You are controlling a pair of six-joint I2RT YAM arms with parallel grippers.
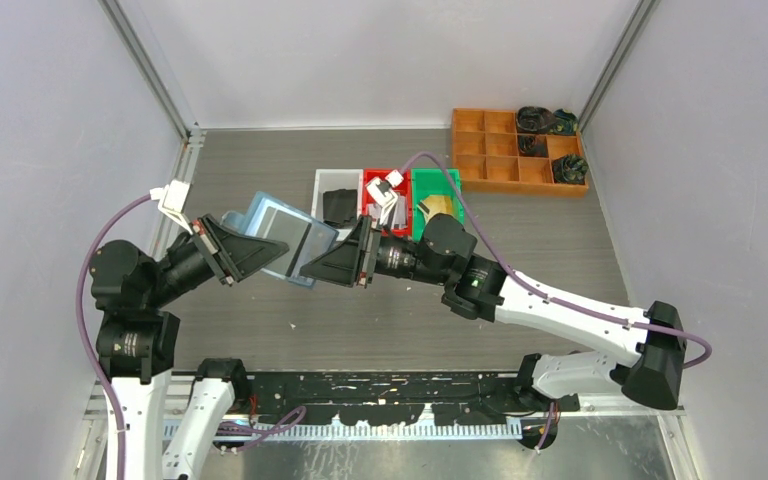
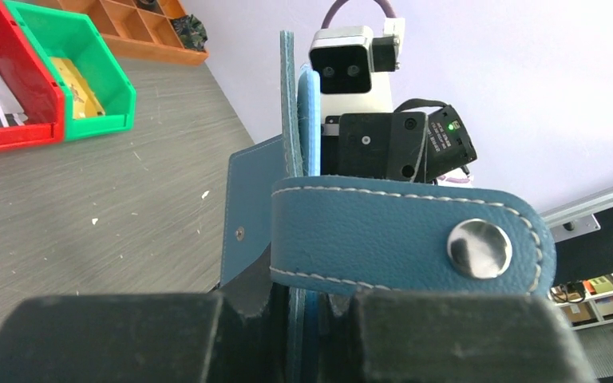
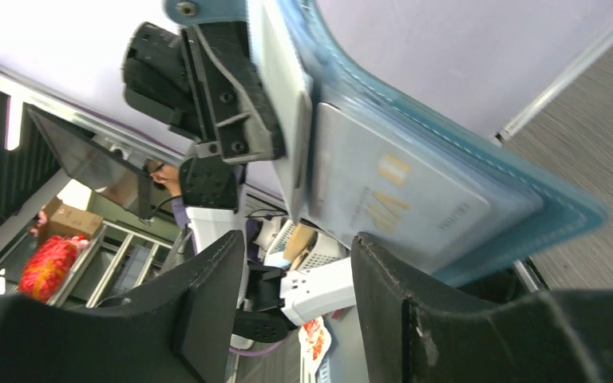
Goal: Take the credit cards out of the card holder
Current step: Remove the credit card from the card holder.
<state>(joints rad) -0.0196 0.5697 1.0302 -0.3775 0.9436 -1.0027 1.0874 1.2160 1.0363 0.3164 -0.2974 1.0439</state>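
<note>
The blue card holder (image 1: 265, 218) is held up off the table, open, between the two arms. My left gripper (image 1: 243, 250) is shut on its edge; in the left wrist view (image 2: 311, 307) the jaws pinch the holder's layers below the strap with the metal snap (image 2: 479, 248). A silvery grey credit card (image 3: 395, 191) with gold print sits in a pocket of the holder (image 3: 559, 211). My right gripper (image 1: 345, 258) is open and empty, its fingers (image 3: 403, 295) at the holder's near edge, the card above the gap (image 3: 295, 275).
A white bin (image 1: 322, 190), a red bin (image 1: 373, 178) and a green bin (image 1: 438, 182) stand in a row behind the arms. An orange divided tray (image 1: 490, 150) with dark items is at the back right. Grey walls enclose the table.
</note>
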